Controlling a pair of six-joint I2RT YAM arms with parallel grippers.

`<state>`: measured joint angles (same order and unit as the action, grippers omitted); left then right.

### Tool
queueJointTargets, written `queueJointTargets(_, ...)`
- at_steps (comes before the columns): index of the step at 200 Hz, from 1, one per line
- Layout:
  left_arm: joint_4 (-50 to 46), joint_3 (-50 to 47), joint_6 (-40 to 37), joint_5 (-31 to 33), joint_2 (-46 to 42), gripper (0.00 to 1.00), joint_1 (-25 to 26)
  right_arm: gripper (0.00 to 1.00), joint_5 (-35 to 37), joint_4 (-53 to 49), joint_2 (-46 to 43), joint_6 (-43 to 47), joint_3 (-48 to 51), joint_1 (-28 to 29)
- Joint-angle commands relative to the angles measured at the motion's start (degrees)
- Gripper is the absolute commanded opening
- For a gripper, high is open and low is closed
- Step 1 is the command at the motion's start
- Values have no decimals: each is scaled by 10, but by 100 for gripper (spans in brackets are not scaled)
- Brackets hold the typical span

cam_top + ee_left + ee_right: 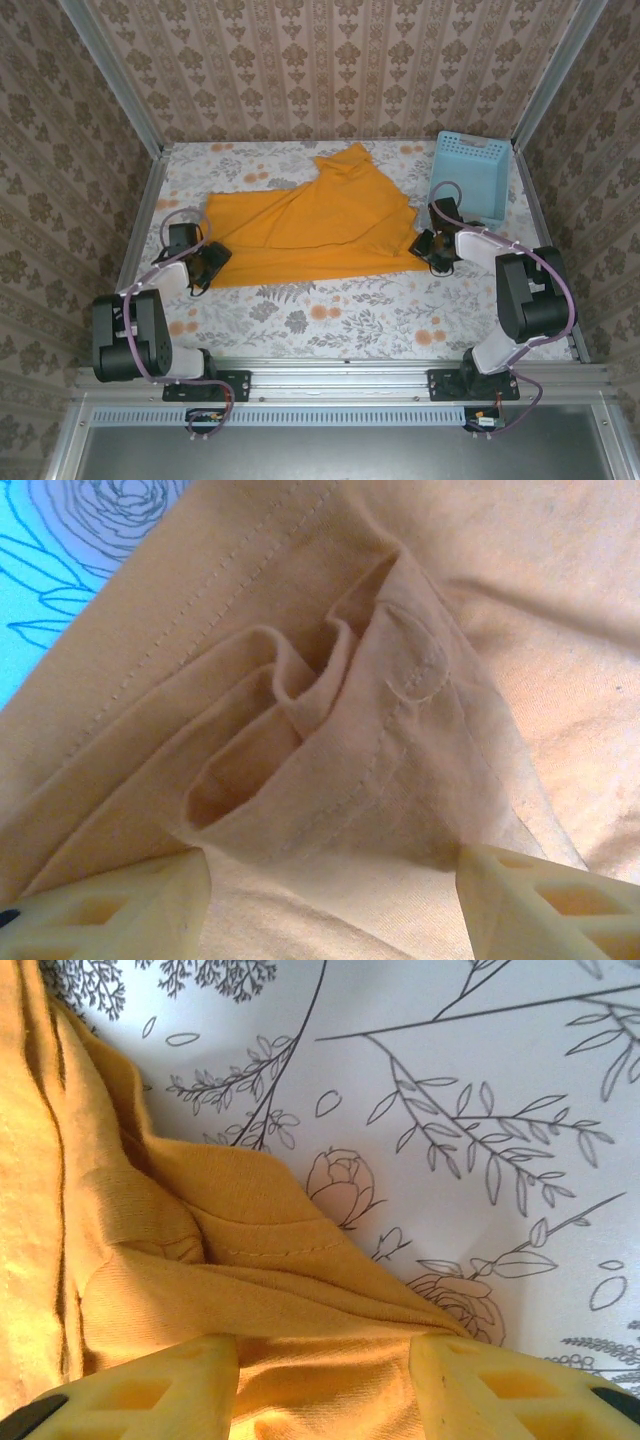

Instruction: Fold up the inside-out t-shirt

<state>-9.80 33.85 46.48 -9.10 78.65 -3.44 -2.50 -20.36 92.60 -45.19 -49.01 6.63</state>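
Observation:
The orange-yellow t-shirt (310, 225) lies spread across the middle of the floral table, wrinkled, with one part reaching toward the back. My left gripper (205, 265) sits at its near-left corner. In the left wrist view the left gripper (330, 865) is open, its yellow fingers (110, 910) far apart over a bunched, stitched fold of the shirt (400, 730). My right gripper (430, 248) is at the shirt's right corner. There the right gripper (325, 1350) is open too, and a hemmed edge of the shirt (150, 1260) lies between its fingers (500, 1390).
A light blue lattice basket (470, 175) stands at the back right, just behind the right arm. Patterned walls close in the table (330, 320) on three sides. A metal rail runs along the near edge.

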Motion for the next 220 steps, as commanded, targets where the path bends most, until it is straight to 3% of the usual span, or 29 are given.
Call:
queueJointTargets(1, -42, -16, -10, 31, -22, 71, -8, 52, 67, -34, -26, 16, 0, -7)
queueJointTargets(28, -66, 4, -22, 39, -43, 71, 16, 54, 104, -81, -66, 52, -23, 20)
queueJointTargets(61, -109, 79, -39, 80, -56, 76, 101, 61, 98, -73, -98, 76, -46, 88)
queueJointTargets(83, -98, 124, -40, 90, -18, 78, 142, 61, 48, -53, -40, 71, -83, 112)
queueJointTargets(127, -47, 162, -18, 21, 109, 75, 175, 59, 11, -45, 95, 56, -158, 128)
queueJointTargets(171, -27, 103, 3, 31, 116, 75, 197, 58, 57, -61, 74, 21, -95, 126)
queueJointTargets(220, -30, -44, 55, 57, -2, 76, 227, 60, 51, -53, -48, -30, 62, 125)
